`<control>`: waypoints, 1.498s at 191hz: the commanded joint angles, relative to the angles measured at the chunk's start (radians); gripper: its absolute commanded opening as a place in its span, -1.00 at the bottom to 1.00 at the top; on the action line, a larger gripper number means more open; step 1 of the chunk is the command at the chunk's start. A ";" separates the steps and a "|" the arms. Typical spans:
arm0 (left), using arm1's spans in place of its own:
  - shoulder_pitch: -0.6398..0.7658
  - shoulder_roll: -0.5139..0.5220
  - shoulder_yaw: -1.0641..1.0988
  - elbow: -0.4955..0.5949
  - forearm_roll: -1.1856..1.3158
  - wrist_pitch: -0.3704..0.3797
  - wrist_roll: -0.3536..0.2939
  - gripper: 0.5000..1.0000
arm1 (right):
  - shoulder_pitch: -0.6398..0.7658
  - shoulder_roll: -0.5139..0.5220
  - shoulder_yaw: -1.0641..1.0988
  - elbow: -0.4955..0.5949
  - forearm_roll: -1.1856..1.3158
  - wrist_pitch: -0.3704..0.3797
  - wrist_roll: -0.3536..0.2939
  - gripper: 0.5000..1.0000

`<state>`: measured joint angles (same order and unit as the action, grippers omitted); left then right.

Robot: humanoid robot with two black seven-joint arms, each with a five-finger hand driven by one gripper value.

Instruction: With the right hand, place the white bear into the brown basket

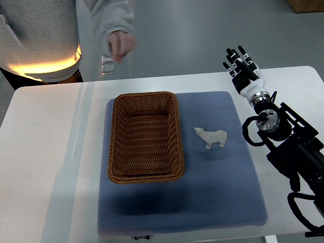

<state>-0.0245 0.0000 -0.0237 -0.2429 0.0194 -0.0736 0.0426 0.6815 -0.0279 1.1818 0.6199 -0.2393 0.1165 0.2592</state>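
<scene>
A small white bear lies on the blue mat, just right of the brown wicker basket. The basket is rectangular and holds nothing. My right hand hovers at the mat's far right corner, well beyond the bear, with its black-tipped fingers spread and nothing in them. Its arm comes in from the lower right. My left arm does not show.
The mat lies on a white table. A person in a grey sweatshirt stands past the table's far left edge, one hand hanging above that edge.
</scene>
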 commanded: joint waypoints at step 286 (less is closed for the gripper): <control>-0.002 0.000 0.001 -0.004 -0.001 -0.009 0.000 1.00 | 0.773 -0.544 -1.274 0.574 -0.474 0.477 -0.566 0.69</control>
<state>-0.0260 0.0000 -0.0231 -0.2490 0.0185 -0.0844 0.0430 1.4917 -0.5713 -0.0918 1.1840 -0.7060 0.6107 -0.3076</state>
